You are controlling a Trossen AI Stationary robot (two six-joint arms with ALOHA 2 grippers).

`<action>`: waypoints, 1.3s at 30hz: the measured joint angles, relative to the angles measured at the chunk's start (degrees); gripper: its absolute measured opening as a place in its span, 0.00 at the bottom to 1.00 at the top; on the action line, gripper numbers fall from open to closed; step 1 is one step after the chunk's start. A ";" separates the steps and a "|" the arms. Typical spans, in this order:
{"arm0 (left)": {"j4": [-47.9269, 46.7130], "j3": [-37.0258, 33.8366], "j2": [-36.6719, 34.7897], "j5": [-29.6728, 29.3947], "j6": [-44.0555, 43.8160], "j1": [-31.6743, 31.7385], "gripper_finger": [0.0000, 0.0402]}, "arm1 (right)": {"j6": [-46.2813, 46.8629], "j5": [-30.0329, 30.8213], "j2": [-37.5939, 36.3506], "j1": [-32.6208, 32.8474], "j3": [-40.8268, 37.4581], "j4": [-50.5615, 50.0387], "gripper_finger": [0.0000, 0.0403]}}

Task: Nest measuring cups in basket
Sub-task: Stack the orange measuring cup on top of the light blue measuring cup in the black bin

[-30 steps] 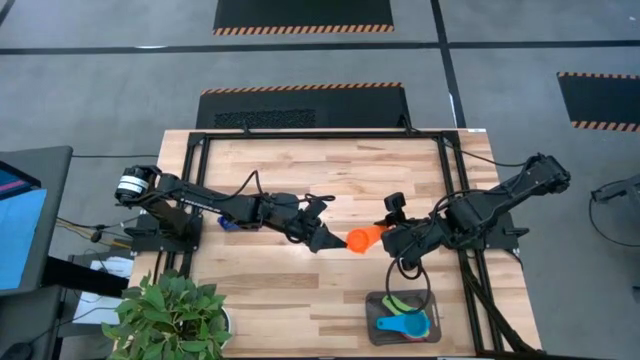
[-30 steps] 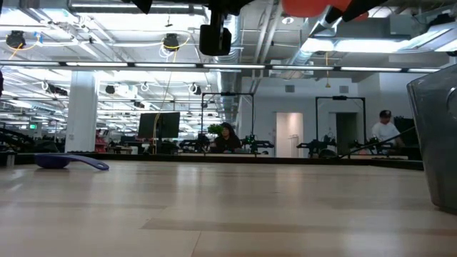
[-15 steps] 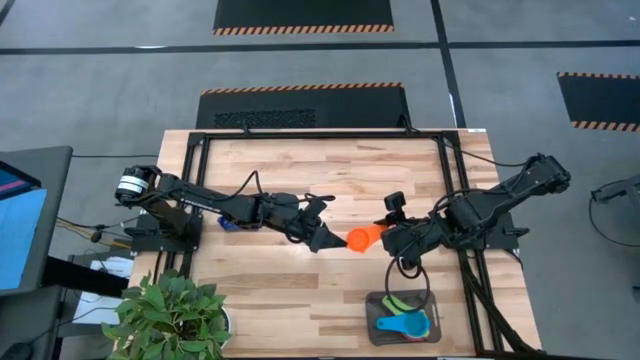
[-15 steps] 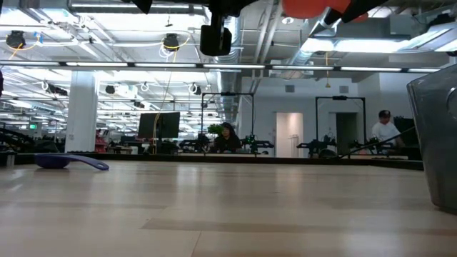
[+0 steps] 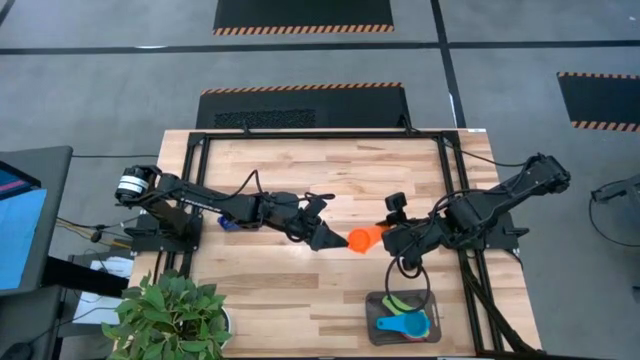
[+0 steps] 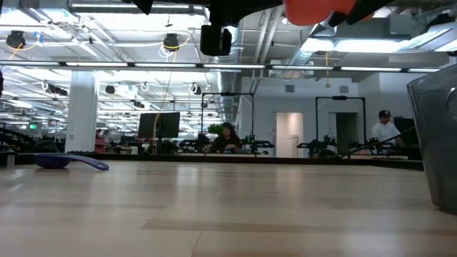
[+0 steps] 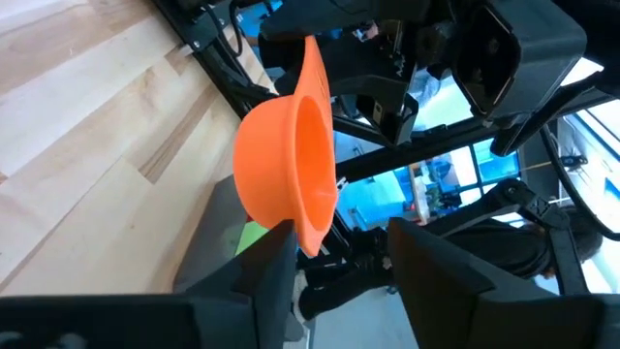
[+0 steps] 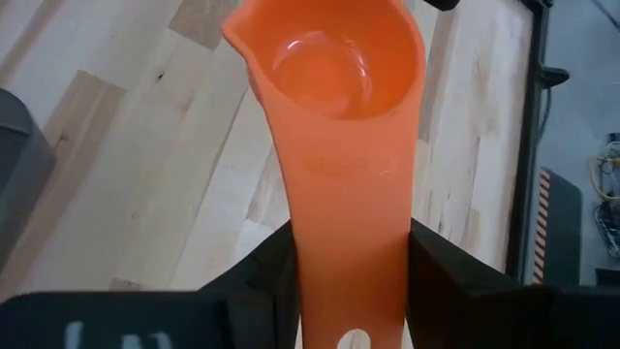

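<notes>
An orange measuring cup (image 5: 362,239) hangs above the table's middle between my two grippers. My right gripper (image 8: 351,267) is shut on it from the table's right side. My left gripper (image 7: 339,247) is open at the cup's bowl end, one finger on either side of the rim's edge (image 7: 310,237); whether a finger touches it I cannot tell. The dark grey basket (image 5: 372,305) sits near the front right edge with green (image 5: 400,302) and blue (image 5: 400,323) cups in it. A blue cup (image 5: 228,222) lies on the table at the left. My right gripper pinches the orange cup's flat handle (image 8: 349,242) by its two long edges between the two fingers (image 8: 276,267). The fingers slant down from the table's right side and lie along the handle. The cup is lifted clear of the table, its bowl (image 8: 329,68) pointing toward the left arm.
A potted plant (image 5: 170,315) stands at the front left corner. A black frame rail (image 5: 320,133) runs round the table top. Bare wood lies between the cup and the basket. In the low view the basket's wall (image 6: 435,143) rises at the right.
The orange cup has sunk or tipped slightly in the right gripper's hold, as the low view shows. Both arms have kept their places.
</notes>
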 joint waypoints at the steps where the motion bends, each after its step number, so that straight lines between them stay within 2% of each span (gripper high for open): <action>1: -0.01 0.01 0.00 0.01 -0.14 0.00 0.39 | 0.00 -0.11 0.00 0.00 0.00 -0.02 0.36; 7: -0.19 0.00 0.00 0.33 -0.05 0.00 0.40 | 0.46 -0.24 0.00 0.02 0.00 -0.16 0.43; 11: -0.76 0.00 0.00 1.32 1.31 0.00 0.40 | 0.86 -2.97 0.00 0.15 0.00 -0.65 0.43; 18: -5.70 0.01 0.00 2.75 3.18 0.00 0.40 | 6.96 -12.42 0.00 1.17 0.00 -4.79 0.35; 25: -8.35 0.01 0.00 2.10 3.33 0.00 0.40 | 14.02 -22.35 0.00 8.03 0.00 -6.16 0.34; 32: -8.33 0.00 0.00 0.03 4.26 0.02 0.40 | 20.88 -22.75 0.00 15.37 0.00 -6.14 0.26; 39: -8.33 0.00 0.00 -2.66 5.69 0.04 0.40 | 25.16 -22.49 0.00 17.62 0.00 -6.13 0.18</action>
